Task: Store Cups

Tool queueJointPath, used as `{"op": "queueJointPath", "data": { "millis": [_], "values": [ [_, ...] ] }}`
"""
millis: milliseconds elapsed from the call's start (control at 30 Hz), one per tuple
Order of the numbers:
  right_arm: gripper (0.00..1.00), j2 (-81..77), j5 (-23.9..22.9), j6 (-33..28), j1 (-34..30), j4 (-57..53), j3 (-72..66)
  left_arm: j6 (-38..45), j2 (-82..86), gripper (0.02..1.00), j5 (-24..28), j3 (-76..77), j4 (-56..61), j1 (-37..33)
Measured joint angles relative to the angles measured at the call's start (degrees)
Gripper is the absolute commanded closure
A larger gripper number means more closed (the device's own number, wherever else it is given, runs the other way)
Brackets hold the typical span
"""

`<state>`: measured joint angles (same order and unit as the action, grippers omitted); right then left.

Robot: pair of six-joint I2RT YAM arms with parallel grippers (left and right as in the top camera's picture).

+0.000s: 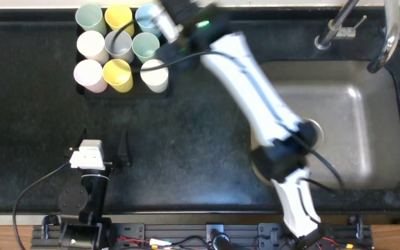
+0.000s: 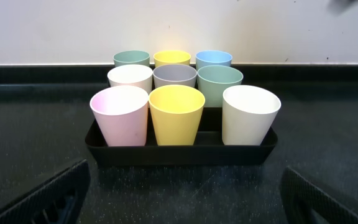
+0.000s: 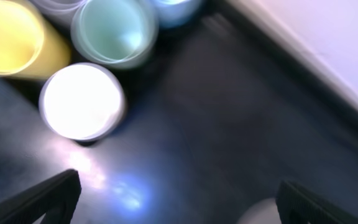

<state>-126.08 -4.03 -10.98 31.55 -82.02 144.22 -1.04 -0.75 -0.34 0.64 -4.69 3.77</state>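
We see a dark speckled table (image 1: 33, 104) with a steel sink (image 1: 367, 125) set into its right side, a faucet (image 1: 339, 24) behind it, and a pale wall (image 2: 179, 25) along the back.

Nine pastel cups (image 2: 176, 114) stand upright in black tray (image 2: 182, 153).

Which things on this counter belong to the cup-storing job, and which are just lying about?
Job: nine cups; black tray holding them.
Lying about: sink; faucet; countertop.
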Motion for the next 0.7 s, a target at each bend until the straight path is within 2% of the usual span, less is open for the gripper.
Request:
{"op": "queueJointPath", "data": {
  "millis": [200,333,567,700],
  "values": [
    [0.003,14.7,-5.0,1.4,-11.8,-9.2,1.0,0.0,0.0,0.020,0.0,0.0,0.0,0.0],
    [0.003,23.1,-8.9,1.8,-15.2,-11.7,-3.2,0.0,0.0,0.020,0.0,0.0,0.0,0.0],
    [0.003,40.7,-11.2,3.6,-17.9,-8.9,-27.4,0.0,0.0,0.023,0.0,0.0,0.0,0.0],
    [0.003,51.6,-9.9,6.9,-22.3,-4.7,-42.9,0.0,0.0,0.020,0.0,0.0,0.0,0.0]
  ]
}}
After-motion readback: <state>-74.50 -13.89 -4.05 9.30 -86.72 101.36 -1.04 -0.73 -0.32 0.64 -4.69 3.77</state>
